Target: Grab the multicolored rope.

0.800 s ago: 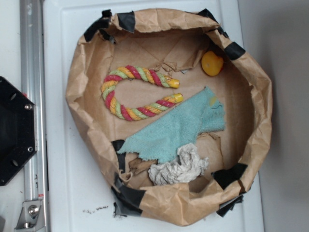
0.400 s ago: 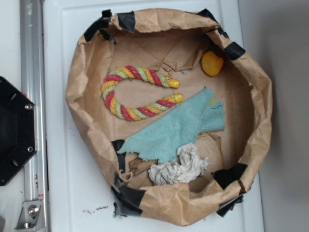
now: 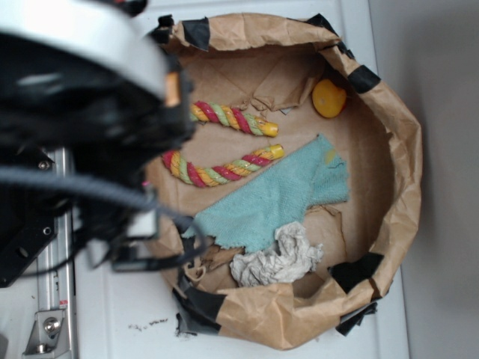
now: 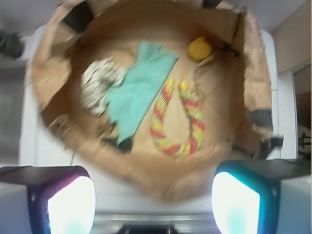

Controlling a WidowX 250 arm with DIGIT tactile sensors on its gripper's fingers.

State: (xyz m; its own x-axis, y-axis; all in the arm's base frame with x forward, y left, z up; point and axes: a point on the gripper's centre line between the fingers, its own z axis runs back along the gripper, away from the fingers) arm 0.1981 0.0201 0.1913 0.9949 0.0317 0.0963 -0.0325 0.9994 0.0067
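The multicolored rope, twisted pink-red, yellow and green with yellow caps, lies in a U on the brown paper. In the exterior view my blurred arm reaches in from the left and hides the rope's bend. Only its two straight legs show. In the wrist view the whole rope lies far ahead and below, right of centre. My gripper is open, its two lit pads wide apart with nothing between them, high above the near rim of the paper bowl.
A brown paper bowl with black tape on its rim holds a teal cloth, a crumpled white wad and a yellow round object. A metal rail and a black base stand at the left.
My arm has swung into the exterior view from the left, covering the bowl's left side and the rope's bend. The rope, cloth and other objects have not moved.
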